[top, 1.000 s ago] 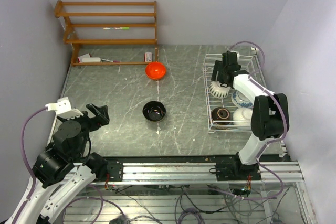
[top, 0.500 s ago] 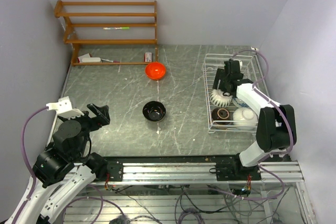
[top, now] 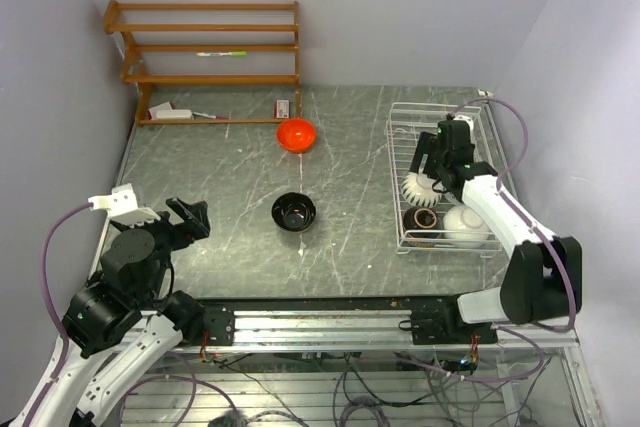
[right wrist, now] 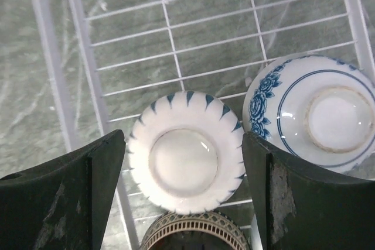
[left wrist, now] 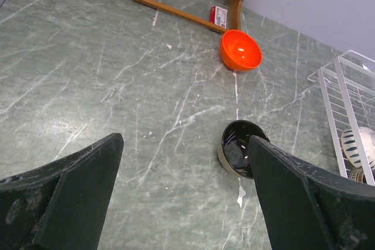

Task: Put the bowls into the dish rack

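Ben: Where are the bowls?

Mia: Four sit inside the dish rack (top: 392, 162). The white bowl with dark teeth (right wrist: 186, 159) lies upside down by the rack's left wall. The blue-and-white bowl (right wrist: 319, 121) lies upside down too, in the rack's right half. The brown bowl (top: 420, 218) is in the rack's near left corner, and the plain white bowl (top: 463, 224) is in its near right corner.

Ben: And the other two?

Mia: They are out on the table (top: 220, 177). The black bowl (top: 294, 212) stands to the left of the rack, open side up. The orange bowl (top: 296, 134) is also left of the rack, but farther back, well apart from it.

Ben: What is the right claw (right wrist: 183, 141) doing?

Mia: It hangs over the rack, right above the toothed bowl. Its two fingers (right wrist: 64, 197) are spread wide, one on each side of that bowl. It holds nothing.

Ben: And the left claw (left wrist: 184, 141)?

Mia: It is far to the left of the rack, above bare table. Its fingers are spread wide too, with nothing between them. It points toward the black bowl.
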Controlling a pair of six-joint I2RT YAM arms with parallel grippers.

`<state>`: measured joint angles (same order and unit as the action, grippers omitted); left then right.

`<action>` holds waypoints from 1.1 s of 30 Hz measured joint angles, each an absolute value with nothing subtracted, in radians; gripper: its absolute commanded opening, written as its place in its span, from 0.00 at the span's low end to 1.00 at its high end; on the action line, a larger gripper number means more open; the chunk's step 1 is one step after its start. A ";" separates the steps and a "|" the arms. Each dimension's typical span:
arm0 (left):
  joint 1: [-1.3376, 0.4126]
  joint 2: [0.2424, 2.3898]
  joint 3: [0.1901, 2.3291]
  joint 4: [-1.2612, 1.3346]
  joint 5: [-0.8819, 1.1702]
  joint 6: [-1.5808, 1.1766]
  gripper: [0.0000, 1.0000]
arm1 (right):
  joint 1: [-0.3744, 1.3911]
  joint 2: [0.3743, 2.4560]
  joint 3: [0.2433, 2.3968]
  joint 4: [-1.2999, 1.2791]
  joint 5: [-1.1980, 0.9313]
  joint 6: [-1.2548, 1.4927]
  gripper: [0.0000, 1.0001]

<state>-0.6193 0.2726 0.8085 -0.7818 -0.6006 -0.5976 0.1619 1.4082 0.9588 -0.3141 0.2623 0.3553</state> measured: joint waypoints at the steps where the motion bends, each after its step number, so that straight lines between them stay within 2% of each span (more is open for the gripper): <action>1: -0.619 0.272 0.809 -0.782 -0.601 -0.598 0.99 | 0.166 1.381 0.959 -0.316 0.260 0.354 0.81; 7: -0.619 0.272 0.809 -0.782 -0.601 -0.598 0.99 | 0.274 1.247 0.980 -0.321 0.223 0.333 0.80; 13: -0.619 0.272 0.809 -0.783 -0.603 -0.599 0.99 | 0.569 1.255 1.039 -0.283 0.142 0.303 0.79; 19: -0.619 0.272 0.809 -0.783 -0.610 -0.600 0.99 | 0.842 1.481 1.154 -0.243 0.046 0.224 0.78; 27: -0.624 0.268 0.809 -0.788 -0.625 -0.609 0.99 | 0.979 1.820 1.285 -0.242 0.023 0.146 0.73; 29: -0.624 0.266 0.809 -0.789 -0.626 -0.610 0.99 | 0.986 1.863 1.303 -0.244 0.016 0.135 0.67; 33: -0.625 0.266 0.809 -0.790 -0.626 -0.610 0.99 | 0.991 1.916 1.319 -0.235 0.004 0.124 0.49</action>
<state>-0.6254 0.2665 0.8085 -0.7902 -0.6258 -0.6102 0.9905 1.9160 1.3186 -0.2348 0.0036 0.1238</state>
